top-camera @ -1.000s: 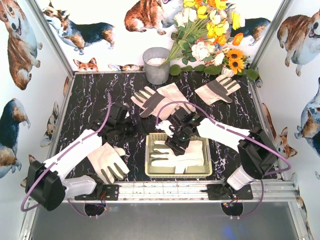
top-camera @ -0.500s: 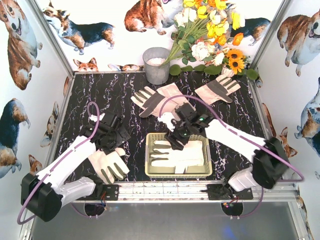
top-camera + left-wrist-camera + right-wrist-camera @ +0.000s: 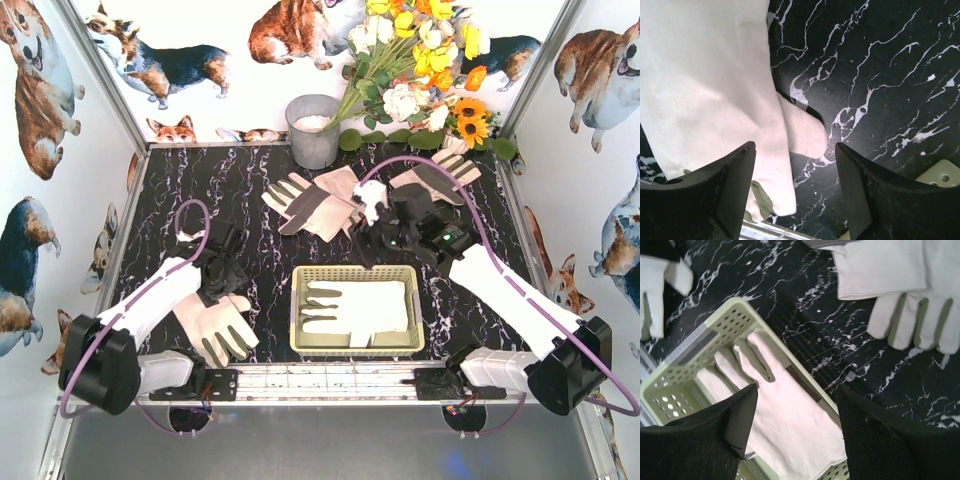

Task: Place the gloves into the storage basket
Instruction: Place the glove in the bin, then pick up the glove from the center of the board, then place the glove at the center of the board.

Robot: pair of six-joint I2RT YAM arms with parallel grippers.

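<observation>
R gripper point(image 3: 796, 402) lifted off basket point(image 3: 704, 336); L gripper point(image 3: 795, 152) over glove point(image 3: 705, 75).

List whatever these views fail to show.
Top view: in the storage basket, the top glove hides any beneath.
Top view: the right arm covers the back-right glove's cuff.
Left wrist view: the near glove runs off the frame edge.
Top view: bucket contents too small to identify.

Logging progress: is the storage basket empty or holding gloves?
Not empty: a white glove lies flat inside the storage basket, fingers toward its left wall.
</observation>
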